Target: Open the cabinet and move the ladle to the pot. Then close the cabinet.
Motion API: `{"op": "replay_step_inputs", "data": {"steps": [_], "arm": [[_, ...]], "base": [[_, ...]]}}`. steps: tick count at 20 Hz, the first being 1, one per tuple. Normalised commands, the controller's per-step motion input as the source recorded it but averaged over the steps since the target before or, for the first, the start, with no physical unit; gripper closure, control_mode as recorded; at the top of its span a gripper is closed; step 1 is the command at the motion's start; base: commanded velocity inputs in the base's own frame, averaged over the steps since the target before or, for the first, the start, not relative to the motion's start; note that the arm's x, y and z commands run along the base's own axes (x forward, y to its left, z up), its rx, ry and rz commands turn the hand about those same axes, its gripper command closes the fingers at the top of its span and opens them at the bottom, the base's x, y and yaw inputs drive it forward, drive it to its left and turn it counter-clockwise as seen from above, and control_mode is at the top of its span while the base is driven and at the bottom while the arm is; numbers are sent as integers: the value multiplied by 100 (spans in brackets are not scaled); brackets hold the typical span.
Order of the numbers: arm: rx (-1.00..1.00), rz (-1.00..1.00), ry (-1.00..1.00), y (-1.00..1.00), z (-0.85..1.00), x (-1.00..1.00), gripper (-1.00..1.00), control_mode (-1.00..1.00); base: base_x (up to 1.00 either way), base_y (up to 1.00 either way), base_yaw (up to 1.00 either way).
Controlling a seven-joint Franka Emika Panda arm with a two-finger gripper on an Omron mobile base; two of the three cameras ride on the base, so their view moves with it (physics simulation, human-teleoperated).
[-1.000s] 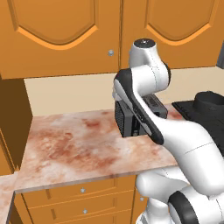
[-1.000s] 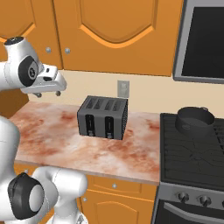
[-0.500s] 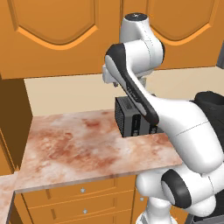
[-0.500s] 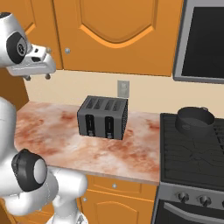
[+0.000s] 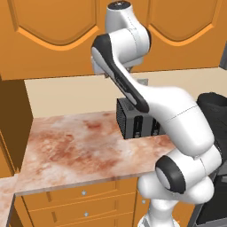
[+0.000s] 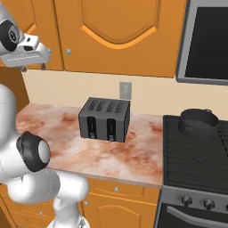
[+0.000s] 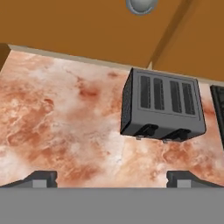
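Note:
The cabinet (image 6: pixel 116 26) hangs above the counter with both arched doors shut, and it also spans the top of the left base view (image 5: pixel 53 26). My gripper (image 6: pixel 34 67) is raised to the doors' lower edge, left of a round silver knob (image 6: pixel 68 51), and stands open with nothing in it. In the hand view its fingertips (image 7: pixel 41 178) sit wide apart, with a knob (image 7: pixel 141 4) at the top edge. The pot (image 6: pixel 199 121) sits on the stove at the right. The ladle is hidden.
A black slotted toaster (image 6: pixel 104 119) stands mid-counter, also in the hand view (image 7: pixel 162 105). The marbled counter (image 5: pixel 75 146) lies bare to its left. A microwave (image 6: pixel 207 40) hangs above the stove (image 6: pixel 196 156). Drawers (image 5: pixel 84 199) run below.
The arm has swung up, lifting the hand from counter height to the lower edge of the wall cabinet doors. The jaws stay wide apart.

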Motion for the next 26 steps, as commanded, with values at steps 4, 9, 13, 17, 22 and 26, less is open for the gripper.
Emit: {"op": "replay_step_inputs", "data": {"steps": [4,9,13,17,22,26], "arm": [[-10,-8,-6,13,27,5,-100,-100],[-9,-8,-8,3,16,0,-100,-100],[-7,-6,-9,0,8,2,-100,-100],[-8,-3,-12,0,4,4,-100,-100],[-10,-2,-12,0,0,4,-100,-100],[-11,-1,-11,0,0,0,-100,-100]], "base": [[0,0,0],[0,0,0],[0,0,0],[0,0,0],[0,0,0],[0,0,0]]}}
